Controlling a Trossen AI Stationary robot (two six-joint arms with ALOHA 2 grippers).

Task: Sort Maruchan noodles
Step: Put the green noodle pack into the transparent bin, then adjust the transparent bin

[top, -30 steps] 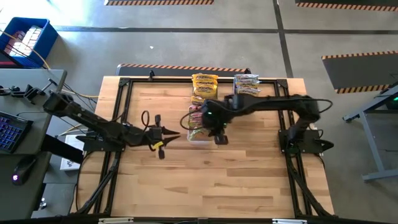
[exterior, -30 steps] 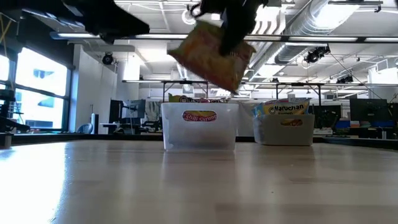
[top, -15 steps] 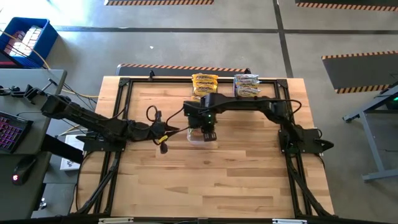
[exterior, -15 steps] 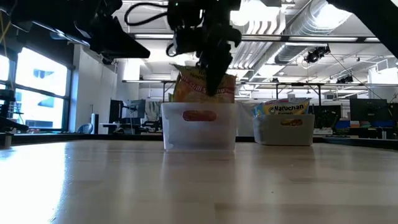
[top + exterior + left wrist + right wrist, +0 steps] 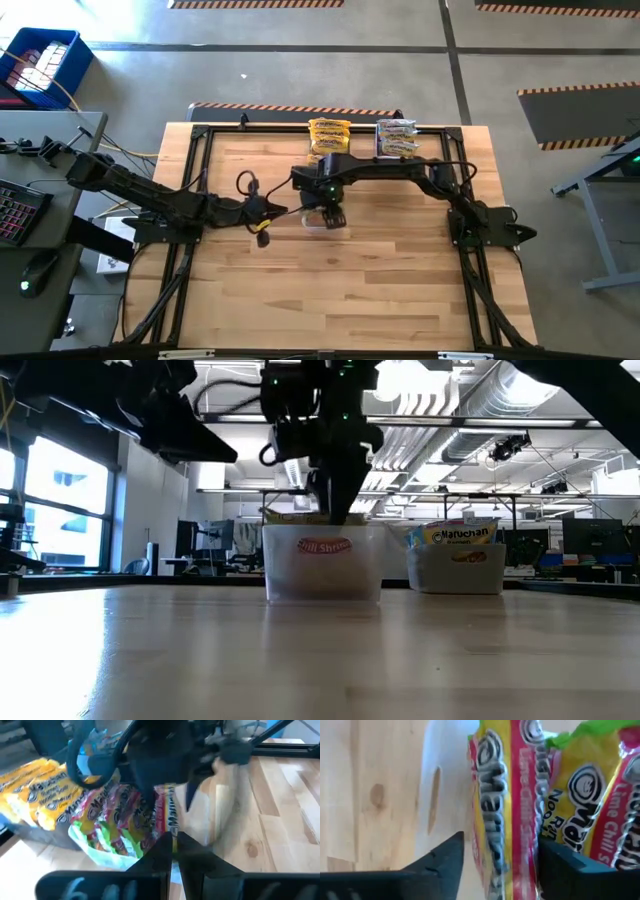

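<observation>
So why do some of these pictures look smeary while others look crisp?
Left wrist view: the dark right arm close to the lens is smeared, and so are the noodle packets behind it. Right wrist view: the packet sits very near, so its lettering is soft. Low view: bright ceiling lights leave the arms in silhouette. High view: evenly lit.

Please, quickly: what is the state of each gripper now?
Left gripper: shut, holding nothing.
Right gripper: open around a red-and-green noodle packet in the clear bin.
</observation>
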